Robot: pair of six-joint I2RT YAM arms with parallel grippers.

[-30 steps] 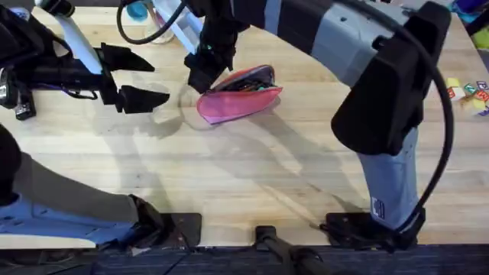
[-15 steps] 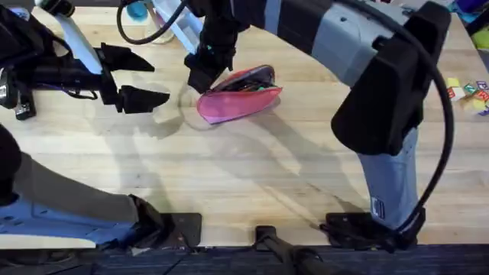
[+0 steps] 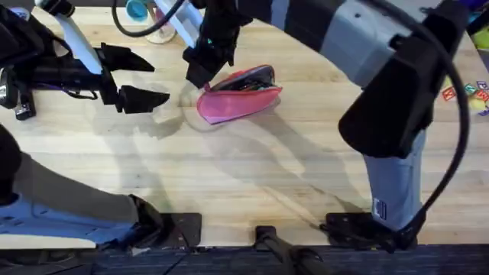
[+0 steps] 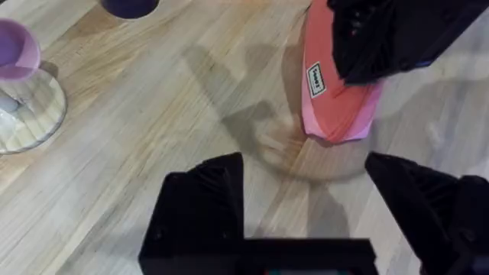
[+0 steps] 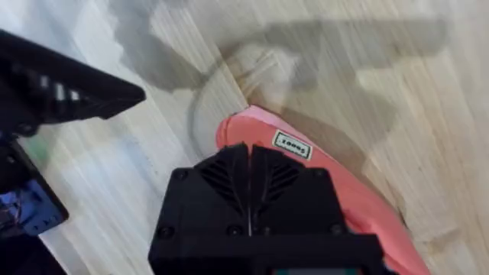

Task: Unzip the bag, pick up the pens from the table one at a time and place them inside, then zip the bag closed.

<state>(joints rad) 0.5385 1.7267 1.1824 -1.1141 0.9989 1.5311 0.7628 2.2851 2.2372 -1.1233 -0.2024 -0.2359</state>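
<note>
Item 1, nearest my cameras: light wooden plank worktop (image 3: pixel 252 176), grain running across, with a broad bare stretch between the arm bases and the pouch; this is my open room for moving.

Item 2: left end effector (image 3: pixel 141 79), black fingers spread wide, nothing between them, hovering over the worktop left of the pouch and apart from it. I see its two fingers (image 4: pixel 202 206) at the sides of the left wrist view, with bare wood between.

Item 3: oblong pink-red fabric pencil pouch (image 3: pixel 238 95), lighter pink base, lying on the worktop near the middle, mouth gaping along the top with dark contents inside that I cannot tell apart. A small white sewn label (image 5: pixel 291 143) sits near its left end; the printing is too small for me to read.

Item 4: right end effector (image 3: pixel 200 70), black, fingers pressed together, at the pouch's left end, reaching over from the right. What, if anything, it pinches I cannot tell. The right arm's large grey body crosses above the worktop's right half and blocks that side.

Item 5, far edge: pink-purple stemmed cup on a clear round base (image 4: pixel 27 107); coloured blocks (image 3: pixel 467 90) at the right edge.
</note>
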